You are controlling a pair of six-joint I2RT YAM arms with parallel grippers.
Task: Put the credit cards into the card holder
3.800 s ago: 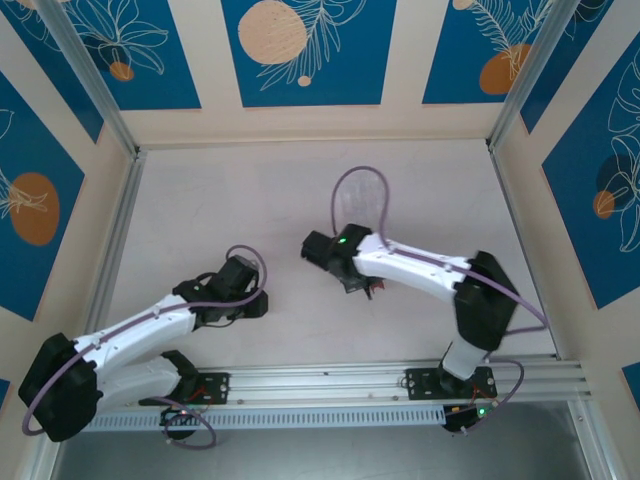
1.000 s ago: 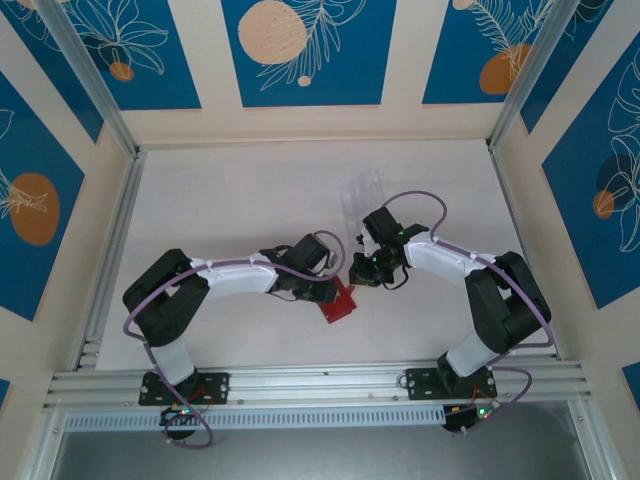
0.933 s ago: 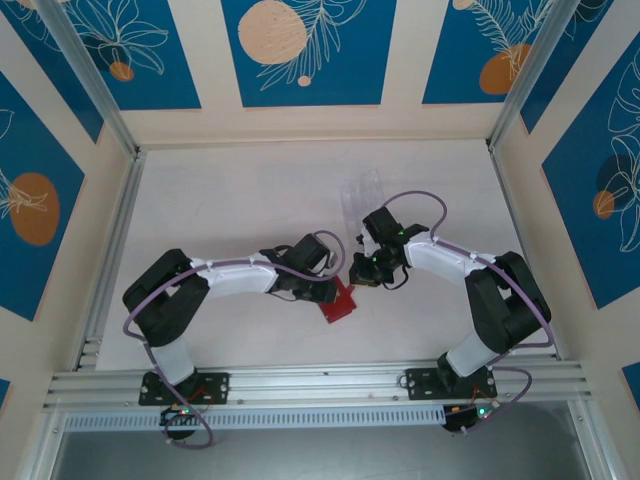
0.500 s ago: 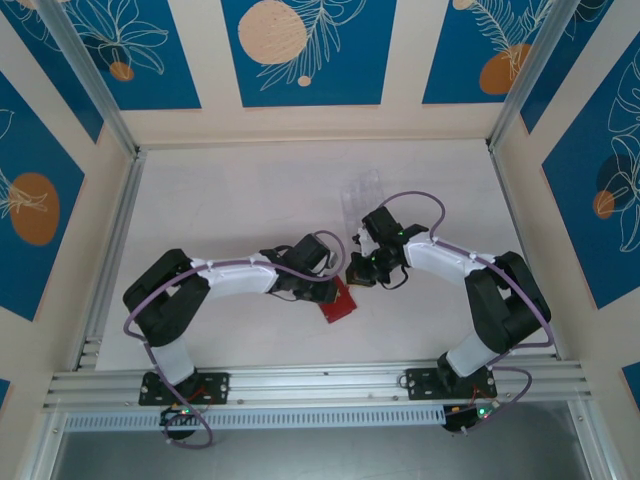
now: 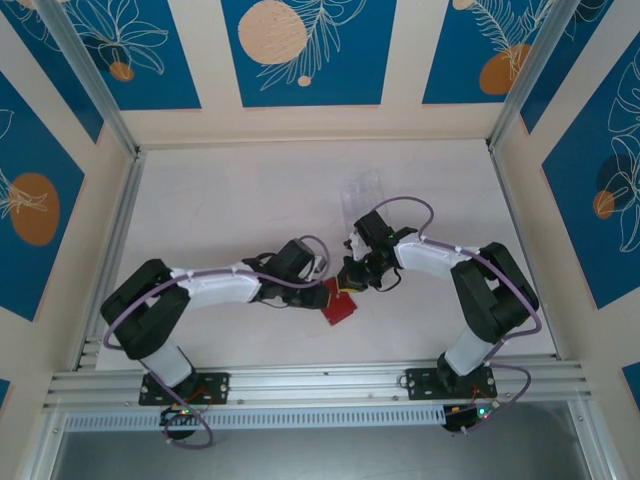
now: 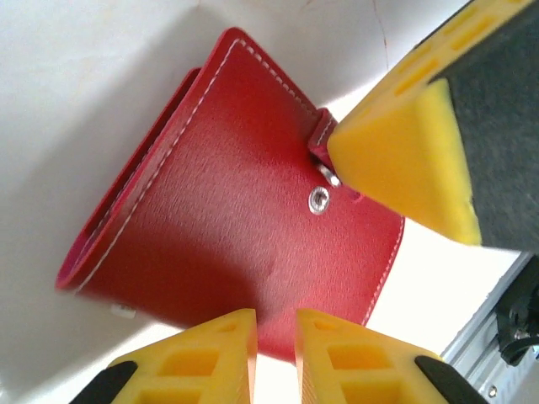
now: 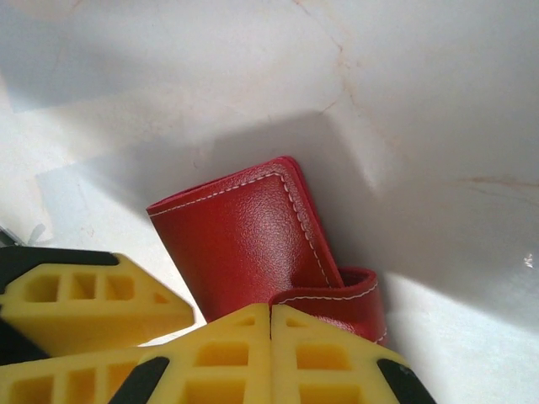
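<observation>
1. Top external view: the red card holder (image 5: 342,308) lies closed on the pale table (image 5: 230,200), near the middle and towards the near edge. Both arms reach in to it. The left gripper (image 5: 322,292) is at its left side and the right gripper (image 5: 348,288) at its far corner. A clear plastic tray (image 5: 365,192) sits farther back, apart from the holder.

2. Left wrist view: the card holder (image 6: 236,194) lies flat with its cover up and its metal snap stud (image 6: 318,199) bare. The left gripper (image 6: 275,316) has its two yellow fingers almost together. The holder's near edge shows through the narrow slit between them, but it is not pinched there. A yellow finger (image 6: 396,160) of the right gripper presses on the snap tab (image 6: 323,133) at the holder's far edge.

3. Right wrist view: the right gripper (image 7: 271,310) has its fingers pressed fully together with no gap. They sit at the curled snap tab (image 7: 337,301) of the card holder (image 7: 244,244), and I cannot tell whether the tab is caught between them. A yellow finger (image 7: 84,303) of the left gripper sits just beside the holder's left edge
</observation>
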